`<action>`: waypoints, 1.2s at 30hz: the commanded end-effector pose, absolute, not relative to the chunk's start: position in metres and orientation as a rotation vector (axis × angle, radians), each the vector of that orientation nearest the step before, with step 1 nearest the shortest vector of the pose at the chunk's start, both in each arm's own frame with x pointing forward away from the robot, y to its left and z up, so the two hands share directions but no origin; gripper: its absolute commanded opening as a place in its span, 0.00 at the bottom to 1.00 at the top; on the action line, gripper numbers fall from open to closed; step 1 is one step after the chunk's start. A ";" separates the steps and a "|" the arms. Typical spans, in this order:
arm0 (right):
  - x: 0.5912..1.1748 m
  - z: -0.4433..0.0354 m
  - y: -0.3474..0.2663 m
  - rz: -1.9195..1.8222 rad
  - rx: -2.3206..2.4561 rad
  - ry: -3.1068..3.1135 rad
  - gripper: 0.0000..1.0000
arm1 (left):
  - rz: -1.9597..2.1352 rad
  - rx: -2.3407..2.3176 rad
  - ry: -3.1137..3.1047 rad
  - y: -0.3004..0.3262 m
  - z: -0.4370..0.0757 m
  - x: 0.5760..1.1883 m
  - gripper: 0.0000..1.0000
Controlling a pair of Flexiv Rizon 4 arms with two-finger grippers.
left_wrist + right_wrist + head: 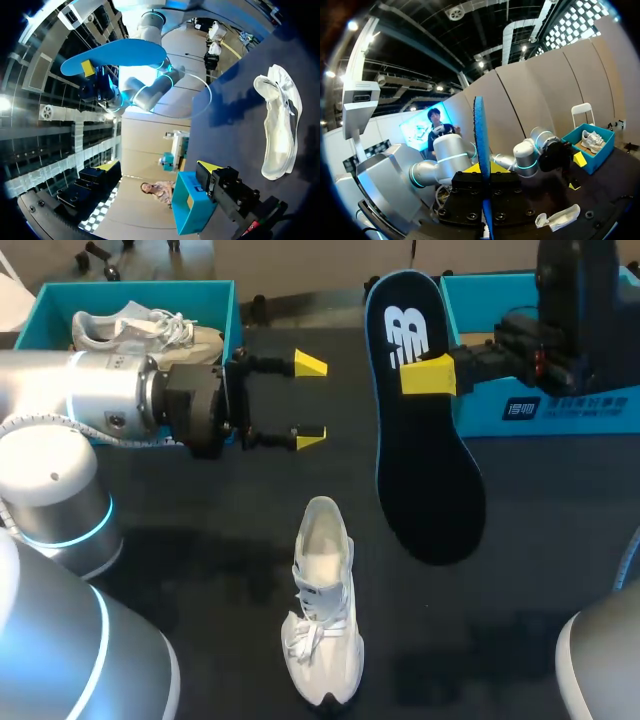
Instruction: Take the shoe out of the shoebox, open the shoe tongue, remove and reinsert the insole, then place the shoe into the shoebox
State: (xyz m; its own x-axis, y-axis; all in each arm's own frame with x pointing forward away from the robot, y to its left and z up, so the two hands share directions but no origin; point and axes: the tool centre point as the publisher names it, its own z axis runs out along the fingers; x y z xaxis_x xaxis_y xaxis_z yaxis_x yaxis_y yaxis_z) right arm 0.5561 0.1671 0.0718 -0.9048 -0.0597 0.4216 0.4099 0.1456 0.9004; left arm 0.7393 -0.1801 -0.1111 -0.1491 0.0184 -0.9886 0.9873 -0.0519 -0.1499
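A white shoe (322, 615) lies on the dark table, toe toward the front edge, laces loosened; it also shows as the shoe (280, 125) and the shoe (557, 217) in the wrist views. My right gripper (428, 375) is shut on the dark insole (425, 460), which hangs in the air above the table with its white logo facing up. Seen from the right wrist, the insole (481, 145) stands edge-on between the jaws. The insole's blue underside (115, 54) shows from the left wrist. My left gripper (310, 400) hovers open and holds nothing, left of the insole.
A teal shoebox (215, 302) at the back left holds a second white shoe (145, 328). Another teal shoebox (530, 405) stands at the back right, under my right arm. My left arm's body fills the left side of the table.
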 end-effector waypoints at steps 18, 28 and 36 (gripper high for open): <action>0.682 0.025 0.127 -1.602 -0.557 -1.624 0.00 | -1.351 1.185 1.305 -0.180 -0.111 0.739 1.00; 0.716 0.003 0.117 -1.500 -0.688 -1.497 0.00 | -1.351 1.185 1.305 -0.180 -0.111 0.739 1.00; 0.716 0.003 0.117 -1.500 -0.688 -1.497 0.00 | -1.351 1.185 1.305 -0.180 -0.111 0.739 1.00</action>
